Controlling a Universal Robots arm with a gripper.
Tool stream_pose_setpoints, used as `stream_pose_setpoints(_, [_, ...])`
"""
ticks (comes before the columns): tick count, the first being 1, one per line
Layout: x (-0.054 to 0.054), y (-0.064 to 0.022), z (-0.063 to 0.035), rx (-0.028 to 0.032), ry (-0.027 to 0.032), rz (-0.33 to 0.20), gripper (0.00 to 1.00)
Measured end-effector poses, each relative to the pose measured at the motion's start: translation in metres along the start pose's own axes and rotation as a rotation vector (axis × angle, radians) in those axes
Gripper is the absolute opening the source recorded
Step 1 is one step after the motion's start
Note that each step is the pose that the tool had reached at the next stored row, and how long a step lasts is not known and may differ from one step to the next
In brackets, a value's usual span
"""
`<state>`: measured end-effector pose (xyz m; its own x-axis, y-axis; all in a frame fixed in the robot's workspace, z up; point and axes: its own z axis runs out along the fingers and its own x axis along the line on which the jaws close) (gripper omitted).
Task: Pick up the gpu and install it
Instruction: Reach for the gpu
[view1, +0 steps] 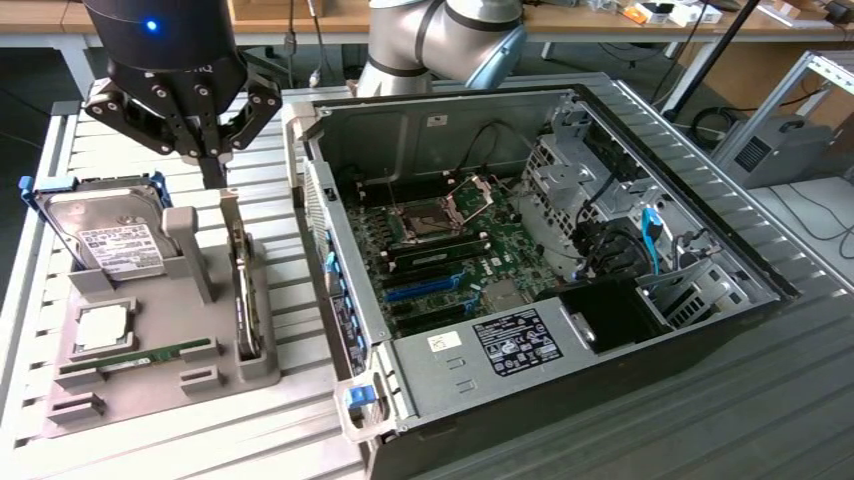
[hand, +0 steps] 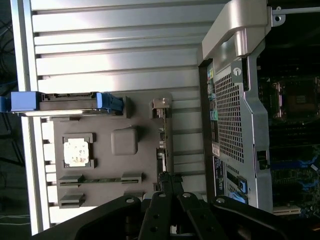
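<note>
The gpu (view1: 243, 290) stands on its edge in a slot along the side of the grey holder (view1: 174, 320) nearest the computer case. It is a thin card, seen edge-on as the gpu (hand: 161, 145) in the wrist view. My gripper (view1: 210, 158) hangs above the holder, shut, with nothing between its fingers. In the wrist view the gripper (hand: 169, 179) lines up with one end of the card's edge. The open computer case (view1: 534, 250) lies at the exterior view's right, its motherboard and a blue slot (view1: 427, 288) exposed.
The holder (hand: 145, 165) also carries a silver hard drive (view1: 104, 238) with blue rails, a square processor (view1: 100, 328) and a slim green memory stick (view1: 134, 355). The case's rear wall (hand: 235, 100) stands close beside the holder. All rest on a ribbed metal table (view1: 287, 420).
</note>
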<state>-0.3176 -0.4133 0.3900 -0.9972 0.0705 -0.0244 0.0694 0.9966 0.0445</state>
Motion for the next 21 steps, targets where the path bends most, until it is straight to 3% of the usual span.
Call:
stream_pose_setpoints(13, [0.002,-0.0016,0.0039,0.0,0.0,0.0,0.11])
stream_pose_setpoints(15, [0.003,-0.0039,0.0041,-0.0001,0.0,0.0,0.11])
stream_pose_setpoints(17, [0.003,-0.0116,0.0039,-0.0001,0.0,0.0,0.11])
stream_pose_setpoints(21, [0.004,-0.0153,0.0078,0.0,0.0001,0.0,0.11])
